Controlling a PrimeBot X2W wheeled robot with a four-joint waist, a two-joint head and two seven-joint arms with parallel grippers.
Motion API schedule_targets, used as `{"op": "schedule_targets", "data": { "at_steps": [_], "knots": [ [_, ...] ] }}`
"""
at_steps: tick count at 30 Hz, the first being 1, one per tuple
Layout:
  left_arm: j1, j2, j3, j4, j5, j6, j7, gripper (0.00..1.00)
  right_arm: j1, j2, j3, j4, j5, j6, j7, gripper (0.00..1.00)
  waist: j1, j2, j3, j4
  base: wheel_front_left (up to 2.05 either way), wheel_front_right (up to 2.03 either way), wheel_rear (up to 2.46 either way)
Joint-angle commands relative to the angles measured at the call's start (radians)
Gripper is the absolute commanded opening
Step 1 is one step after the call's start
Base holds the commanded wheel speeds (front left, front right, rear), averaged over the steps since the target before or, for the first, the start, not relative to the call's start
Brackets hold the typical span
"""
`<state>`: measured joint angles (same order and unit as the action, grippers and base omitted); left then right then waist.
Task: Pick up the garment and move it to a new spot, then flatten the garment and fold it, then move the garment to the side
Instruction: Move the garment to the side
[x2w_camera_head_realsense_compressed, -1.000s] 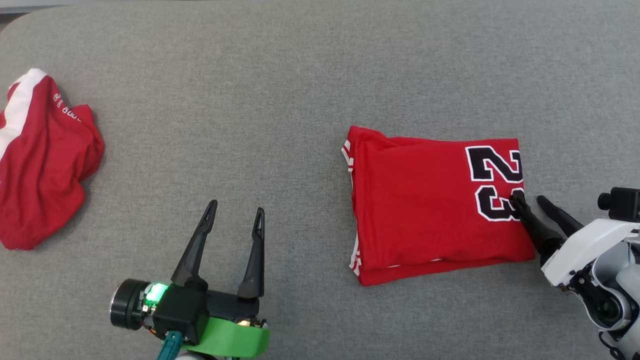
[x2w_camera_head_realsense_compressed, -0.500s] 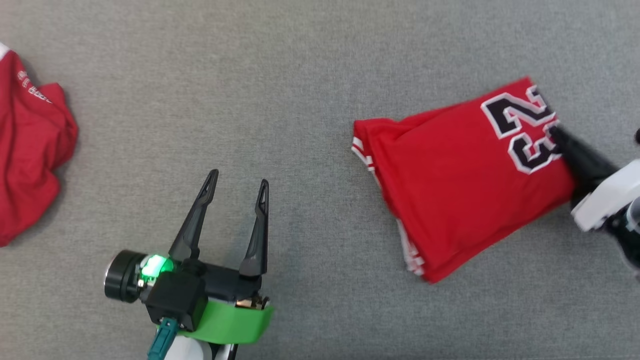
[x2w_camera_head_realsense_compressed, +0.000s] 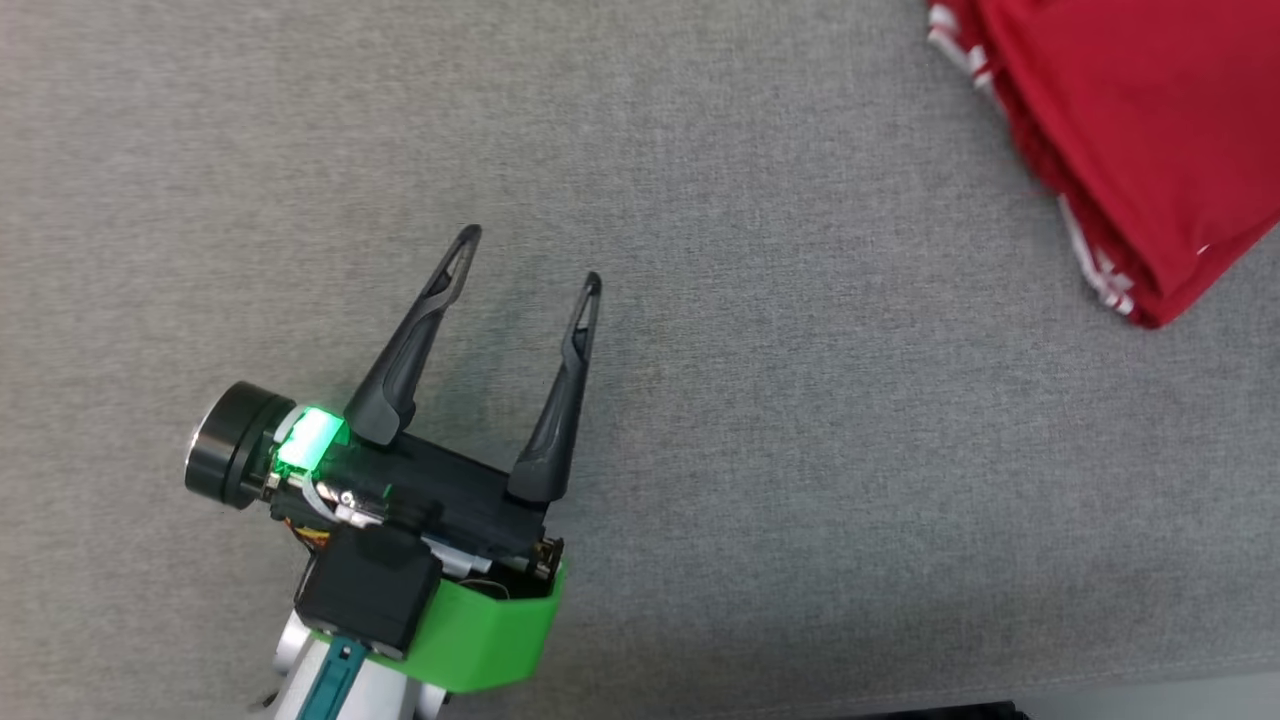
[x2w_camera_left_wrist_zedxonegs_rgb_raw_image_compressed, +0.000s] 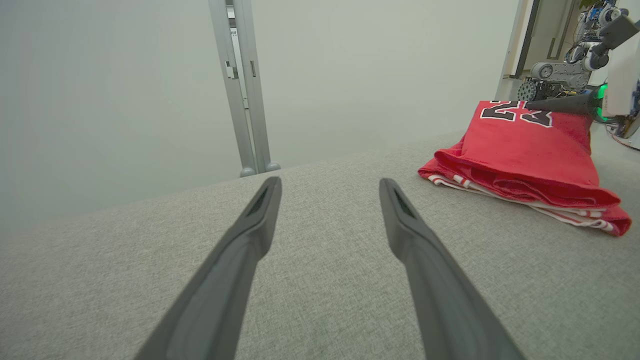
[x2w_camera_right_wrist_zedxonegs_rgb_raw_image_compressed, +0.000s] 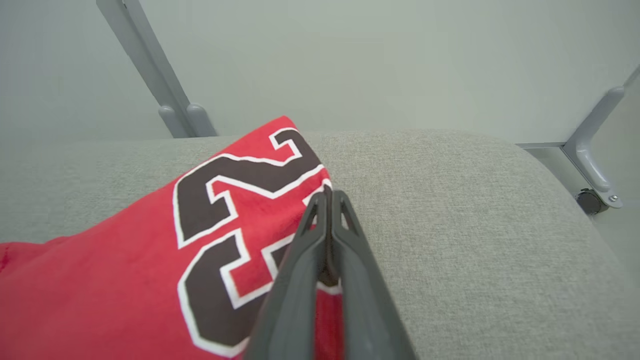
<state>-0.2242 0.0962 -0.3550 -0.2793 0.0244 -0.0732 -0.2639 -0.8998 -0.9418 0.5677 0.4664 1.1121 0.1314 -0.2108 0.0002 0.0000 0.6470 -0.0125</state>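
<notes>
The folded red garment (x2w_camera_head_realsense_compressed: 1130, 130), with white trim and a black "23", lies on the grey padded table at the top right of the head view. In the left wrist view the garment (x2w_camera_left_wrist_zedxonegs_rgb_raw_image_compressed: 520, 150) sits to the right, its far numbered end raised. My right gripper (x2w_camera_right_wrist_zedxonegs_rgb_raw_image_compressed: 327, 192) is shut on the garment (x2w_camera_right_wrist_zedxonegs_rgb_raw_image_compressed: 125, 260) at its numbered edge; the right gripper (x2w_camera_left_wrist_zedxonegs_rgb_raw_image_compressed: 531, 104) reaches that edge from the right. My left gripper (x2w_camera_head_realsense_compressed: 531, 256) hovers open over bare table, well left of the garment, nothing between its fingers (x2w_camera_left_wrist_zedxonegs_rgb_raw_image_compressed: 240, 250).
The grey table (x2w_camera_head_realsense_compressed: 800, 450) has its near edge (x2w_camera_head_realsense_compressed: 1100, 690) at the bottom right. Its rounded corner (x2w_camera_right_wrist_zedxonegs_rgb_raw_image_compressed: 550, 165) lies right of my right gripper. Metal posts (x2w_camera_left_wrist_zedxonegs_rgb_raw_image_compressed: 242, 90) stand behind the table. Other machinery (x2w_camera_left_wrist_zedxonegs_rgb_raw_image_compressed: 555, 75) stands in a doorway beyond.
My right gripper has shut on the garment's numbered edge and dragged it rightward, turning it. The head camera has shifted, so the crumpled red cloth at the left has left the picture.
</notes>
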Motion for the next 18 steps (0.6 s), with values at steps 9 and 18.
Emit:
{"op": "schedule_targets", "data": {
  "at_steps": [9, 18],
  "knots": [
    [-0.055, 0.058, -0.01, -0.057, 0.018, 0.024, -0.001, 1.0, -0.034, -0.086, -0.083, 0.105, 0.051, -0.002, -0.019, 0.0, -0.0002, 0.0, 0.115, -0.089, 0.0, 0.0, 0.0],
    [-0.073, 0.098, -0.03, -0.082, 0.011, 0.051, -0.001, 1.0, -0.016, -0.143, -0.157, 0.207, 0.148, -0.001, -0.009, 0.56, -0.0002, 0.0, 0.151, -0.068, 0.0, 0.0, 0.0]
  ]
}}
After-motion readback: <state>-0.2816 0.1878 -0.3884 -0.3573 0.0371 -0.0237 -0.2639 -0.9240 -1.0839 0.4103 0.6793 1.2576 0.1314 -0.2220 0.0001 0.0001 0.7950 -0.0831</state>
